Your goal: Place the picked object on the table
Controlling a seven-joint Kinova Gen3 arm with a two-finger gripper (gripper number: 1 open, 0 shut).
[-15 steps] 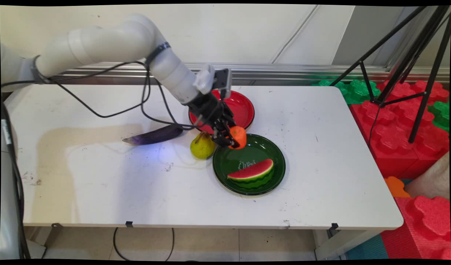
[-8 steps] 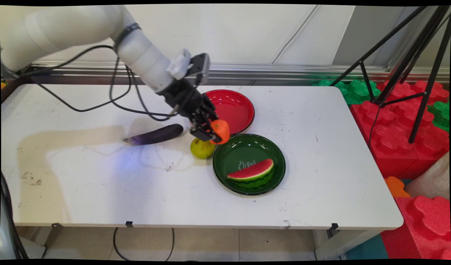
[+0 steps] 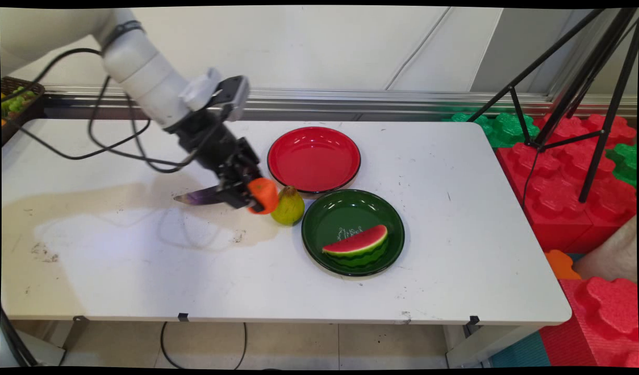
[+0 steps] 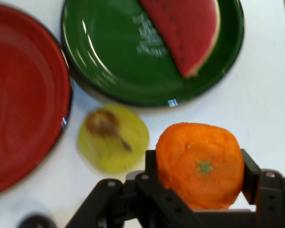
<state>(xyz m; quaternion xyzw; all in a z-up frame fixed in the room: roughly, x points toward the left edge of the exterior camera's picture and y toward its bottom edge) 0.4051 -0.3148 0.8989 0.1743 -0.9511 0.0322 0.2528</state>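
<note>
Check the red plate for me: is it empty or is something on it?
Empty. The red plate shows only bare glossy surface in both views; the pear stands on the table beside its rim, not on it.

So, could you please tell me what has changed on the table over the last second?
The gripper, still clamped on the orange, carried it left from above the green plate, past the pear, to over the table beside the eggplant. Pear, eggplant, watermelon slice and both plates stayed put.

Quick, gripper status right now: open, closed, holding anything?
Gripper: closed on the orange, held above the table beside the pear.
</note>
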